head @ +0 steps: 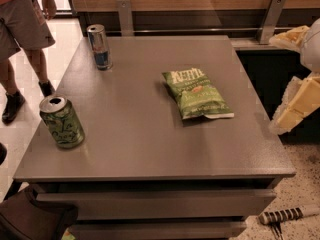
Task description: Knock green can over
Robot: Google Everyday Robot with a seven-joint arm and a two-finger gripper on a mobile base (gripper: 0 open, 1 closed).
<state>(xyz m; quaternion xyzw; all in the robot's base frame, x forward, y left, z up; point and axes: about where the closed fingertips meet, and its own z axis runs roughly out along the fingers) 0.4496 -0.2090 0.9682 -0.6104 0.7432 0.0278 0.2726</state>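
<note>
At near left of worktop [150, 149]: green can [62, 122], upright, well apart from chip bag [197, 94]. At right edge, beside worktop: pincer [292, 109], fully open and empty.

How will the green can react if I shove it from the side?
The green can stands upright and narrow, so a push near its top will probably tip it. Its round body would likely roll afterward, and it stands near the left edge of the table. The gripper is at the right edge, above the tabletop's height, far from it.
</note>
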